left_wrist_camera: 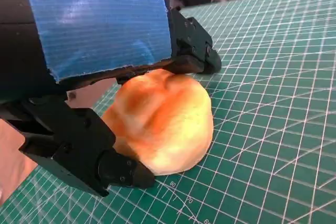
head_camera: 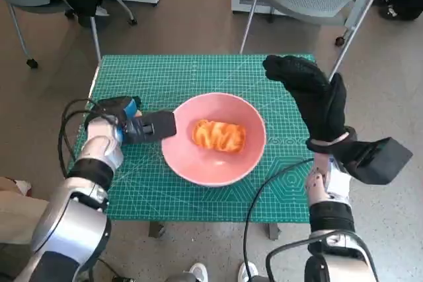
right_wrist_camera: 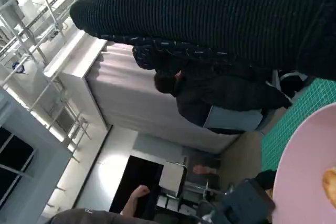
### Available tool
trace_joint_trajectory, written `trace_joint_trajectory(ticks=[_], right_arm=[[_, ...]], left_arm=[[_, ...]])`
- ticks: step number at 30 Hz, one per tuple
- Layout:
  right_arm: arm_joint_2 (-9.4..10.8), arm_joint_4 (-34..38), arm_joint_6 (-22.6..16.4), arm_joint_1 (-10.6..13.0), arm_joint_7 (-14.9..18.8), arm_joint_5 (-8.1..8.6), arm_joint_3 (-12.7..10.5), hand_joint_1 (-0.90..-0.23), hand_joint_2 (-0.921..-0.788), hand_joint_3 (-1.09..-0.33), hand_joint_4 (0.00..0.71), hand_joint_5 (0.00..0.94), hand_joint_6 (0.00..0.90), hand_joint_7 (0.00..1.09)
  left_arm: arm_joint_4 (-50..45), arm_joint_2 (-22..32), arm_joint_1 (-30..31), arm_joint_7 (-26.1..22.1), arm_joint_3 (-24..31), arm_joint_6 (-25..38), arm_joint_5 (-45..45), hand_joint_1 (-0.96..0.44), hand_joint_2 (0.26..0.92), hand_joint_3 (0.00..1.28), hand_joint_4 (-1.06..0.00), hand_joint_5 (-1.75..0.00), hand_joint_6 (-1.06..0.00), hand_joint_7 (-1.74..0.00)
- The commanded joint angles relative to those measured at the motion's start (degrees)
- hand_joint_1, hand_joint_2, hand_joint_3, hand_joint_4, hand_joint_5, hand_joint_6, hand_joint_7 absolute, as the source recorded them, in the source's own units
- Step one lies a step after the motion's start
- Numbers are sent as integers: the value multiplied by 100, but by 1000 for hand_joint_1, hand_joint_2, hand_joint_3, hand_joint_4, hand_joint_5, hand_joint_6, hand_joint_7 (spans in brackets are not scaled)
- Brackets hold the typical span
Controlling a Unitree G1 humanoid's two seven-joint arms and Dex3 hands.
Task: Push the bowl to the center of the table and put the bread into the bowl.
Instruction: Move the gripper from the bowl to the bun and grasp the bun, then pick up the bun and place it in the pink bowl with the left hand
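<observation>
A golden-brown bread roll [head_camera: 218, 135] already lies in the round pink bowl [head_camera: 198, 173], long axis running left to right. The bowl sits approx. mid-surface on the green gridded surface [head_camera: 198, 70]. The left wrist view shows a second golden roll [left_wrist_camera: 163, 119] on the mat, bracketed by the black left hand [head_camera: 142, 125]. Its fingers [left_wrist_camera: 194, 51] lie against it top and bottom, but can't tell if the grip is firm. The bowl lies directly right of that hand, at its fingertips, so the left is nearer. The gloved right hand [head_camera: 314, 97] hangs raised over the right edge, fingers out, holding nothing.
</observation>
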Motion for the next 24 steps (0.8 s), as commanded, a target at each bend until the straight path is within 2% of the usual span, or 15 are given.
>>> trace_joint_trajectory(ticks=[1,4,8,12,24], right_arm=[[-4,40,85,103,-27,-2,26,-664,-921,-899,41,3,-1,238],[-1,56,80,88,-31,-8,31,-664,-921,-899,42,3,-1,239],[10,77,73,69,-36,-13,38,-664,-921,-899,43,4,-1,240],[22,114,72,44,-36,-11,39,-664,-921,-898,45,4,-1,242],[40,240,43,-32,-39,-16,33,-662,-921,-896,49,5,-1,243]], left_arm=[[56,75,119,-76,28,56,-37,148,870,246,-612,-1325,-539,-946],[52,87,114,-71,77,50,-79,48,883,163,-708,-1248,-572,-1045],[33,118,114,37,109,5,-130,12,902,98,-747,-1211,-596,-1069],[23,128,107,123,131,-4,-163,2,915,74,-740,-1228,-603,-1065],[-19,157,40,184,152,-85,-148,3,920,123,-651,-1360,-572,-1066]])
